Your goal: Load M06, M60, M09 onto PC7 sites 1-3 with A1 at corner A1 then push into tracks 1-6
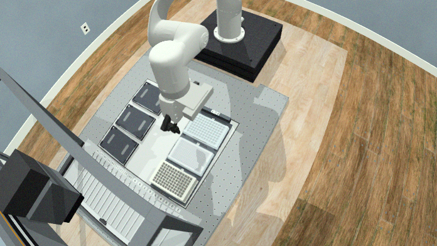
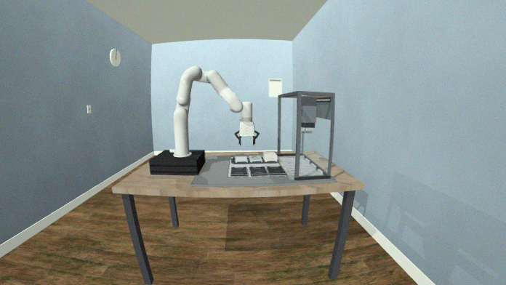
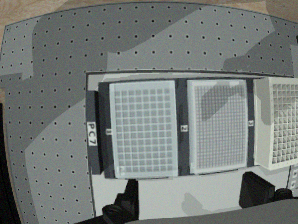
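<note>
The carrier PC7 (image 1: 216, 112) (image 3: 183, 145) lies on the apron (image 1: 147, 158), handle toward the arm's base, far end by the low track numbers. M06 (image 1: 207, 130) (image 3: 143, 131), a pale 96-well plate, is on site 1 beside the handle. M60 (image 1: 191, 155) (image 3: 218, 126), the finer-grid plate, is on site 2. M09 (image 1: 172, 181) (image 3: 286, 125), the cream deep-well block, is on site 3. All three look square to the carrier; exact seating and A1 marks are too small to tell. My gripper (image 2: 246, 142) (image 3: 192, 194) is open and empty, above the apron beside the carrier.
Nests S1 (image 1: 145, 98), S2 (image 1: 135, 122) and S3 (image 1: 118, 145) are empty, across the apron from the carrier. The ribbed rails (image 1: 108, 201) lie beyond the numbers, under the grey instrument frame (image 2: 298, 134). A dark head (image 2: 309, 110) hangs inside it. No lit lamp is visible.
</note>
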